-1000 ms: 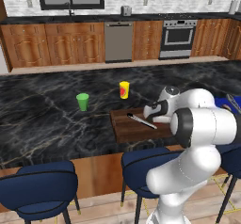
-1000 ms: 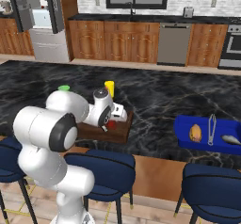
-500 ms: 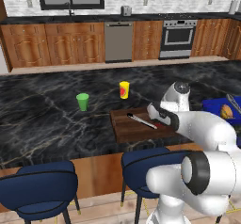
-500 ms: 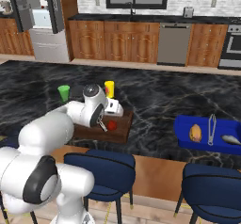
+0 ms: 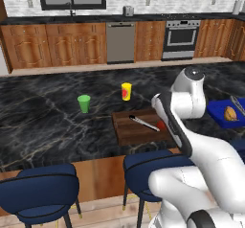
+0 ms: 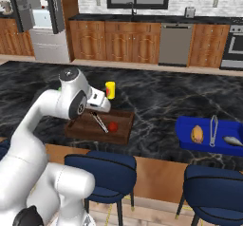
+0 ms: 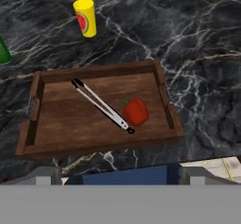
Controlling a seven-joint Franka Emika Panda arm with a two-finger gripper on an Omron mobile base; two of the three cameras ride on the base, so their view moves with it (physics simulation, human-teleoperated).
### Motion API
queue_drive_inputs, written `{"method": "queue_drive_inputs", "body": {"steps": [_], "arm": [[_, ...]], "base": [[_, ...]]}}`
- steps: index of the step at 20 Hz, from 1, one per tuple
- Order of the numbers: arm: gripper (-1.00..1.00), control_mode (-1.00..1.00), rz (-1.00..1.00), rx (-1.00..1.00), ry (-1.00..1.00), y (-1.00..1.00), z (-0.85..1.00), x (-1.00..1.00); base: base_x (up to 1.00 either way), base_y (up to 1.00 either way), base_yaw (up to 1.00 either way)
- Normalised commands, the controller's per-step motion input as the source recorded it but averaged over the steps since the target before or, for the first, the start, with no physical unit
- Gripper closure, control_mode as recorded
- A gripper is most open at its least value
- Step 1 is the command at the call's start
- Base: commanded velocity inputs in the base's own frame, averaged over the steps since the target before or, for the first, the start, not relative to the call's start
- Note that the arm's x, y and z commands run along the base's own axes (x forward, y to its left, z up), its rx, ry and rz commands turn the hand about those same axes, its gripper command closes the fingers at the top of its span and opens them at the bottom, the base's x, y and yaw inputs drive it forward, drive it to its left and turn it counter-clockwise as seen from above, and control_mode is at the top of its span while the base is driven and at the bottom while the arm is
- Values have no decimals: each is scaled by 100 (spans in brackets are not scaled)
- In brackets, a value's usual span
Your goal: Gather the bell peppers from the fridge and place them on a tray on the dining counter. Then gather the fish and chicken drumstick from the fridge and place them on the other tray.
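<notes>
With its gripper now spread wide and empty after pulling back above the wooden tray (image 7: 33,124), the arm had left the red bell pepper (image 7: 135,111) lying inside it beside the tongs (image 7: 101,105), so one pepper seemed delivered.

The dining counter (image 7: 197,39) is seen to be polished black stone, glossy, veined in white and ochre. A brown wooden tray (image 7: 99,143) with visible grain and a matt finish is laid on it; on the tray a smooth, slightly shiny red bell pepper (image 7: 136,111) and thin tongs (image 7: 101,105) of bright metal are found. A yellow cup (image 7: 85,18) and a green cup (image 5: 84,103), both of smooth plastic look, are set on the stone. To the right a blue tray (image 6: 187,130) of glossy plastic look is shown. The stools (image 6: 107,170) are covered in matt dark blue. The far cabinets (image 5: 57,47) are of varnished wood.
</notes>
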Motion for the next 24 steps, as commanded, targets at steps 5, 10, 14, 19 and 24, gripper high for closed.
{"method": "queue_drive_inputs", "body": {"steps": [5,10,14,19,24], "arm": [[-100,-100,-3,11,-3,23,90,-100],[-100,-100,0,7,-24,0,56,-100],[-100,-100,-5,-6,-11,9,35,-96],[-100,-100,0,-13,0,5,37,-60],[-100,-100,0,-9,1,17,32,-58]], "base": [[0,0,0],[0,0,0],[0,0,0],[0,0,0],[0,0,0]]}}
